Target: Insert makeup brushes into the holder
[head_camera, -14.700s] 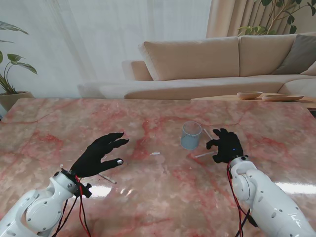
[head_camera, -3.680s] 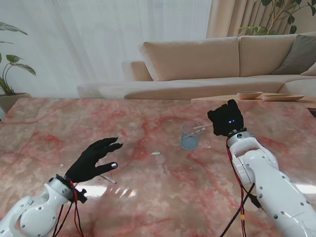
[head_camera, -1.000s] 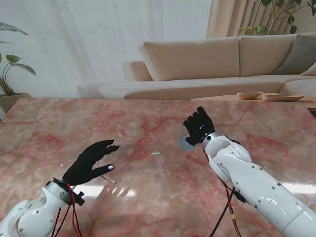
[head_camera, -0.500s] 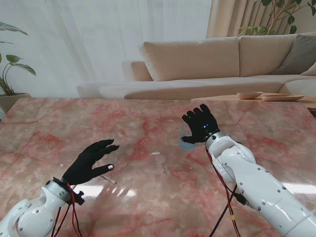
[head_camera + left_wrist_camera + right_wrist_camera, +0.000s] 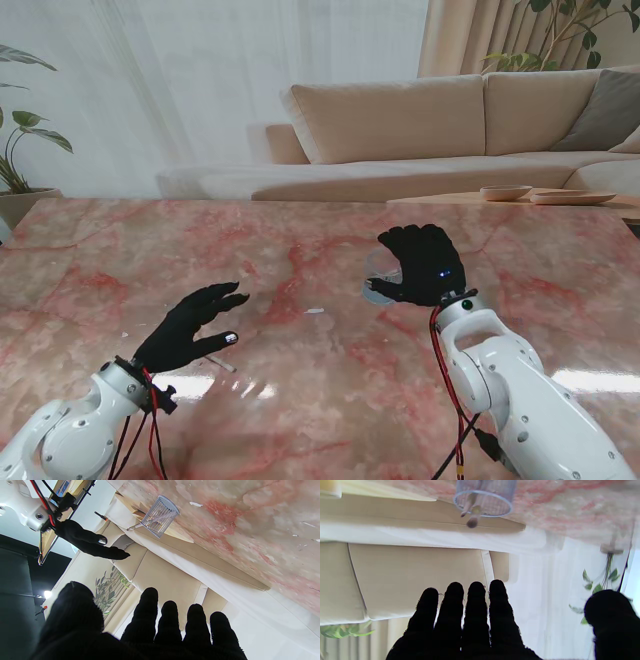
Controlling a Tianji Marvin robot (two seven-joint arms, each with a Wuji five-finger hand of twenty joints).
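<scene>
**Two brushes in the holder, right hand released**

The holder, a pale blue wire-mesh cup, stood upright on the tabletop just beyond the right fingers. In the right wrist view two makeup brushes leaned inside it, long axes tilted off vertical, their heads pointing up and out past the rim toward the fingers. The left wrist view showed one brush handle poking out sideways over the rim.

The right hand hovered just on my side of the holder, partly hiding it in the stand's view. Its four fingers were straight and close together, the thumb set apart, and nothing lay between them: the hand had let go and was empty. I judged the insertion step on this side to be finished.

The left hand hung over the tabletop well apart from the holder, fingers spread and slack, grasping nothing. A slim light stick, probably another brush, lay flat on the tabletop just nearer to me than those fingers, its long axis running diagonally from the fingers toward the right; which end carried bristles was too small to tell.

If it was a brush, the next move would call for the left fingers to lower, pinch the shaft, tip it upright and carry it across to the holder's mouth.
</scene>
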